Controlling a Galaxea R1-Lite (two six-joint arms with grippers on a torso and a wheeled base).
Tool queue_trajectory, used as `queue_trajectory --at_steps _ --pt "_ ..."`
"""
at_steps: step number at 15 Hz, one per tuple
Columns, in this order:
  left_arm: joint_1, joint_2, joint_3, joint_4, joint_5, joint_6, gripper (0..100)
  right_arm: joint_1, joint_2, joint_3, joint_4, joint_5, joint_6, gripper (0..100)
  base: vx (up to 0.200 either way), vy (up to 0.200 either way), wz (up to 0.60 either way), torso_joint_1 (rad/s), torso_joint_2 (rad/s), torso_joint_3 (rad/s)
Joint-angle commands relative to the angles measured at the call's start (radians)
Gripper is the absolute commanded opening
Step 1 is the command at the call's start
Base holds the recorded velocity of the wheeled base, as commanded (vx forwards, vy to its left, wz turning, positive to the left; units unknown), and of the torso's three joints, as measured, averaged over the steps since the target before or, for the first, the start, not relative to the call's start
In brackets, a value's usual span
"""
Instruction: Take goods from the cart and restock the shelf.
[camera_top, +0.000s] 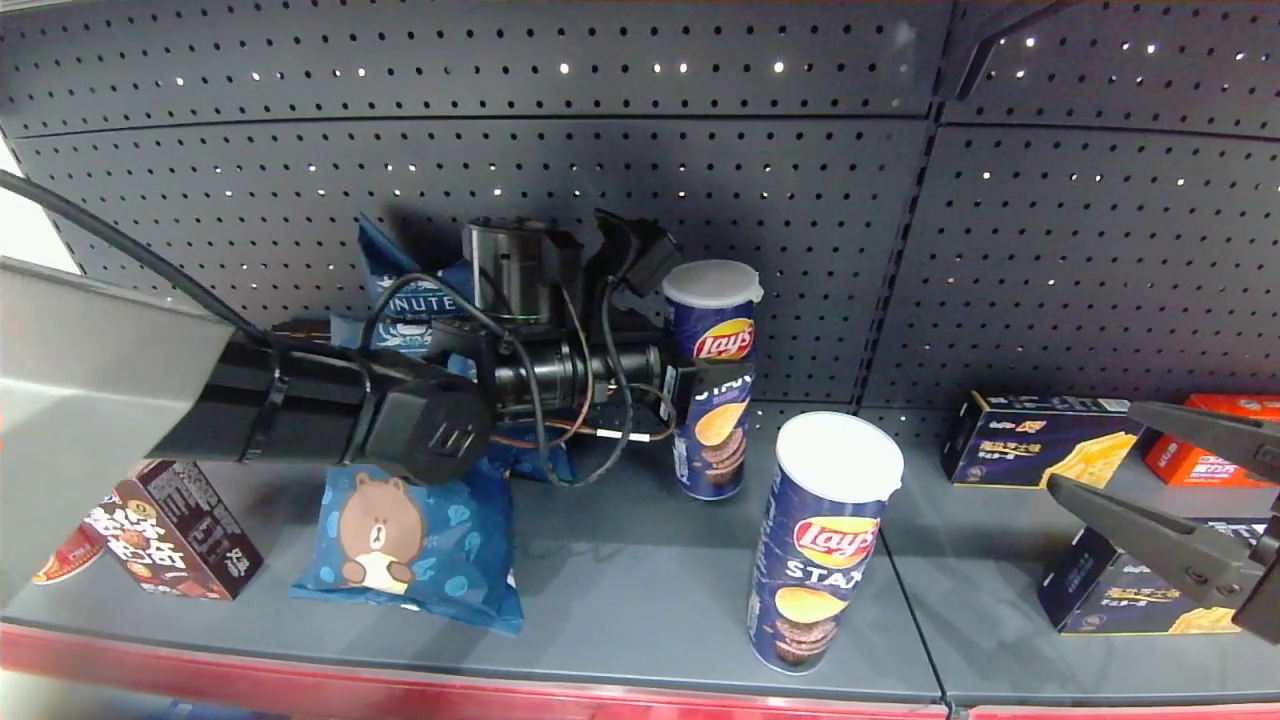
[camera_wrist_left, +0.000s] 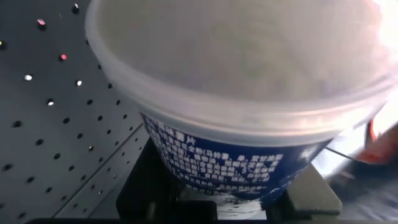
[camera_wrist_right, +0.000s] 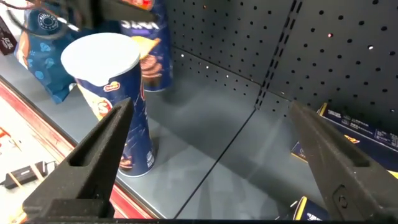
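Seemed midway: gripped blue white-lidded crisp tube (camera_top: 712, 320), frame centre, in left hand (camera_top: 700, 385), unreleased, with right hand (camera_top: 1095, 447) wide open.

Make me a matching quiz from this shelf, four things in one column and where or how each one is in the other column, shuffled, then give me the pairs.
Things:
1. rear can
2. front can
3. bear bag
4. right gripper

States:
A. lying flat, left of the front can
B. jaws open, at the right end of the shelf
C. held by the left gripper near the back panel
D. standing free near the shelf's front edge

Pairs: 1-C, 2-D, 3-A, 4-B.
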Motion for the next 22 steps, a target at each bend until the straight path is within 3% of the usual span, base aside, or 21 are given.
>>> queue_trajectory --at_steps 1,11,20,21,22 --pt "-0.001 0.068 -0.055 0.007 -0.001 0.000 0 0.000 0.014 0.001 -0.002 0.000 0.000 100 0.000 0.000 0.00 0.000 0.00 0.000" --pt "0.002 0.181 -0.179 0.019 -0.001 0.002 0 -0.002 0.016 0.005 -0.002 0.023 0.000 100 0.000 0.000 0.00 0.000 0.00 0.000" --pt "0.002 0.221 -0.202 0.019 -0.001 0.016 0 -0.002 0.031 0.007 -0.007 0.036 0.000 100 0.000 0.000 0.00 0.000 0.00 0.000" --pt "0.002 0.221 -0.202 0.018 -0.001 0.016 100 -0.002 0.031 0.007 -0.007 0.036 0.000 100 0.000 0.000 0.00 0.000 0.00 0.000" --pt "0.005 0.227 -0.216 0.019 -0.001 0.029 100 -0.002 0.031 0.010 -0.007 0.037 0.000 100 0.000 0.000 0.00 0.000 0.00 0.000"
